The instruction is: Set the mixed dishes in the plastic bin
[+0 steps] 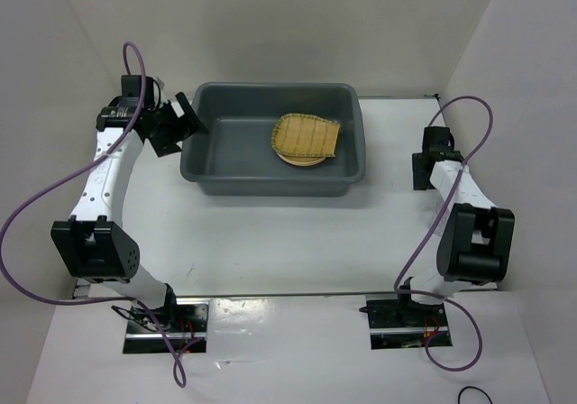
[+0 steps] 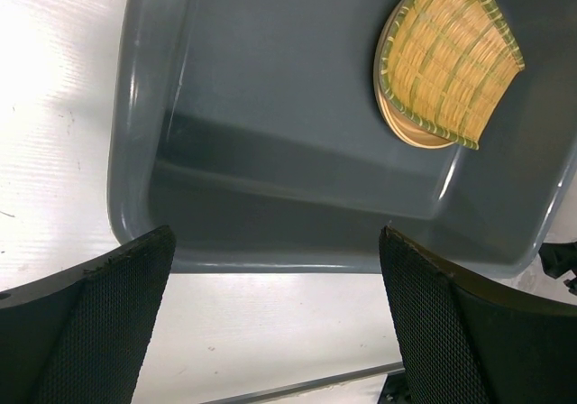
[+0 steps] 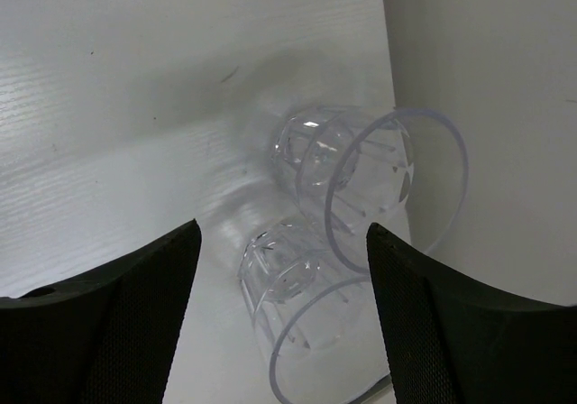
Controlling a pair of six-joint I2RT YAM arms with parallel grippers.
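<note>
The plastic bin (image 1: 270,177) stands at the table's back centre. Inside it, toward the right, a yellow-green bamboo tray (image 1: 306,136) lies on top of a tan plate (image 1: 302,160); both also show in the left wrist view as the tray (image 2: 448,57) and the plate (image 2: 410,132). My left gripper (image 1: 185,115) hovers open and holds nothing just outside the bin's left rim (image 2: 270,267). At the right wall, my right gripper (image 3: 282,233) is open with its jaws on either side of a clear cup (image 3: 288,287) standing upright. A second clear cup (image 3: 334,151) stands behind it, touching it.
The white side wall (image 3: 487,106) stands right beside the cups. Both arm bases sit at the near table edge (image 1: 288,294). Purple cables loop beside each arm.
</note>
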